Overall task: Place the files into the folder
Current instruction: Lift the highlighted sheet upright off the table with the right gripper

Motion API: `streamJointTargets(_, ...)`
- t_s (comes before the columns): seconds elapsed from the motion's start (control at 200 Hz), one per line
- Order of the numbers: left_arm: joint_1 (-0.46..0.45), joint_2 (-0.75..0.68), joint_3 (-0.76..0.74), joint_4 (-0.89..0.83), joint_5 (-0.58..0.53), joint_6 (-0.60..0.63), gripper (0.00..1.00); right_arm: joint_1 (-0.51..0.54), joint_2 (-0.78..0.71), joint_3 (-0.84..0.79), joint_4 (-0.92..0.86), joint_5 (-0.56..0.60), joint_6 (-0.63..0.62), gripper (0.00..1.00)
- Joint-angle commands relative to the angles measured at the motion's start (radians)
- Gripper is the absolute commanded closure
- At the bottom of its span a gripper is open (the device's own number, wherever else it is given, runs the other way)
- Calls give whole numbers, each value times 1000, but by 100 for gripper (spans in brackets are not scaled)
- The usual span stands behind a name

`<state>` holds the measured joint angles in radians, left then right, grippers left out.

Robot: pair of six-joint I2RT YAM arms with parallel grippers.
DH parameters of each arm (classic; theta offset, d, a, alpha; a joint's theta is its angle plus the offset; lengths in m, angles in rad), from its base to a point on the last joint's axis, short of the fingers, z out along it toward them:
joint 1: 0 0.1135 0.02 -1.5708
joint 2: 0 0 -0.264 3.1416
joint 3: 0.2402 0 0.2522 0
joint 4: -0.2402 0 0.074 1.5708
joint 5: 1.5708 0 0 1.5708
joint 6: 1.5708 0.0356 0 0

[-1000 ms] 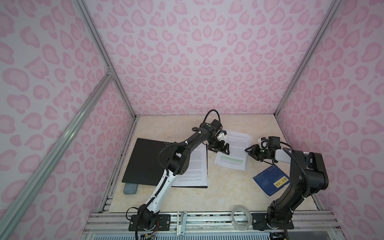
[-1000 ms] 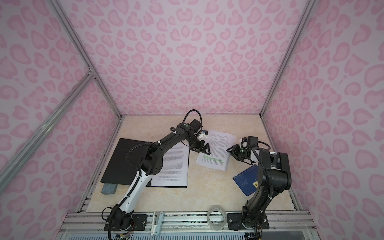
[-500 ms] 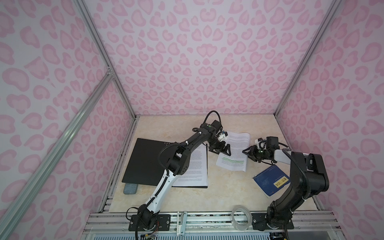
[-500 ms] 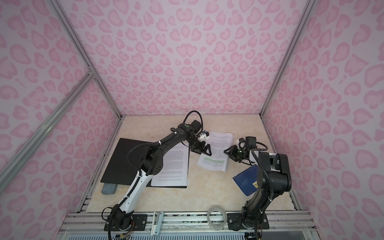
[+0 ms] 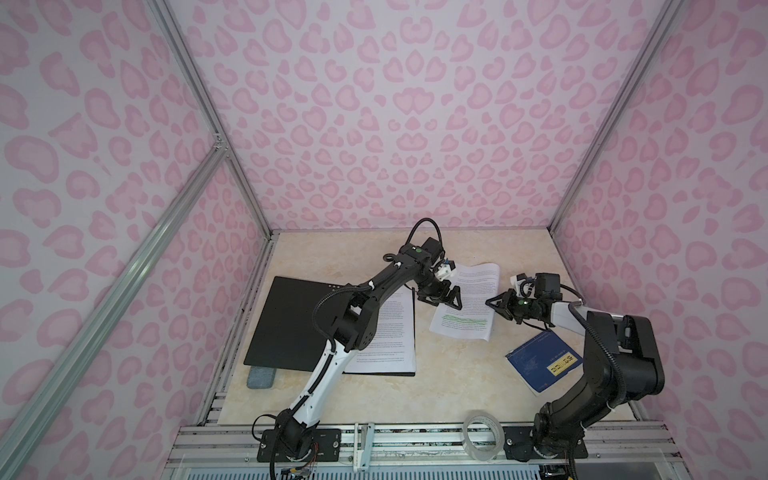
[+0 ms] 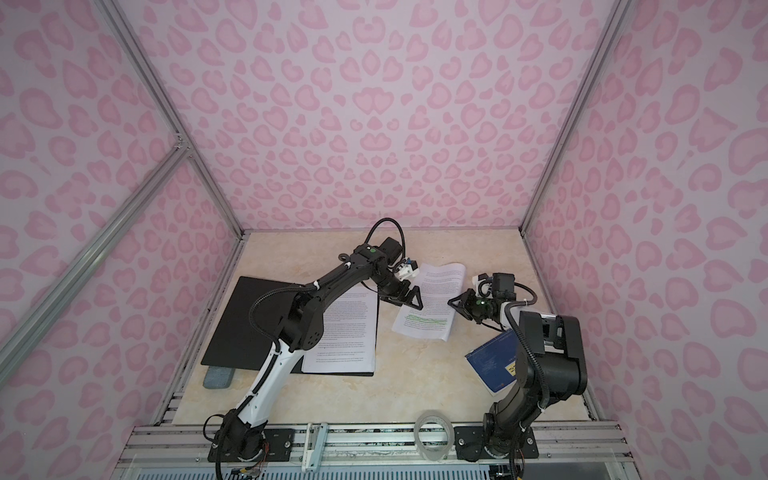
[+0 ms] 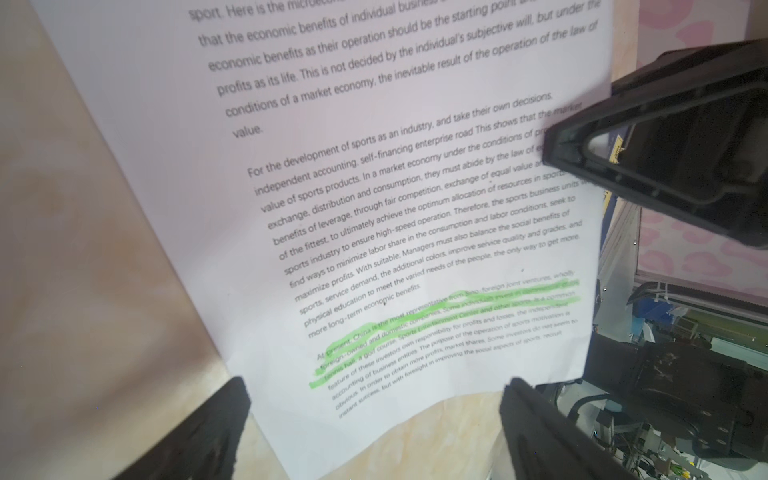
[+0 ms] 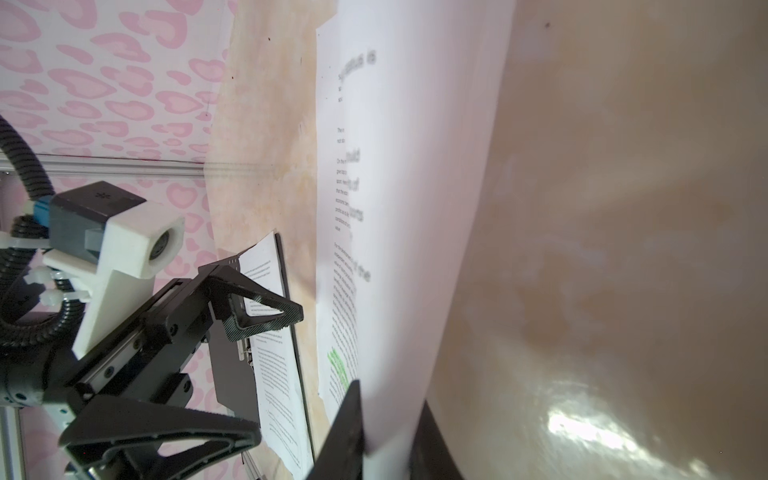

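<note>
The loose sheet [image 5: 465, 303] lies mid-table, just right of the open folder [image 5: 291, 324]. The folder's black inside faces up, and there are pages [image 5: 390, 332] already on its right half. The right gripper [image 8: 386, 424] reaches in low from the side and its jaws pinch the sheet's right edge. The wrist view shows the paper caught between the two fingers, and that edge curls up off the table [image 5: 457, 395] — likely because flat, thin paper offers no other purchase. The left gripper [image 5: 440, 297] hovers over the opposite edge with jaws spread wide and nothing in them, probably placed to steady or take the sheet when it goes leftward. The blue booklet [image 5: 540, 359] beside the right arm is no part of the job. This sheet looks like the only loose one in view — so I judge the task nearly done.
</note>
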<state>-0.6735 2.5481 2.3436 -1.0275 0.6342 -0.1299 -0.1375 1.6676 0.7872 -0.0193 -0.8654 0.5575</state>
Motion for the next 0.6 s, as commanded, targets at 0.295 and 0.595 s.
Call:
streamJointTargets(0.295,57,-169,83,-68,-119,89,2,13,-52,0,25,-72,-3,88)
streamJointTargets(0.595,271,-364,82,-77,-85,59,2,39,-116,87,-61,-83,-24,90)
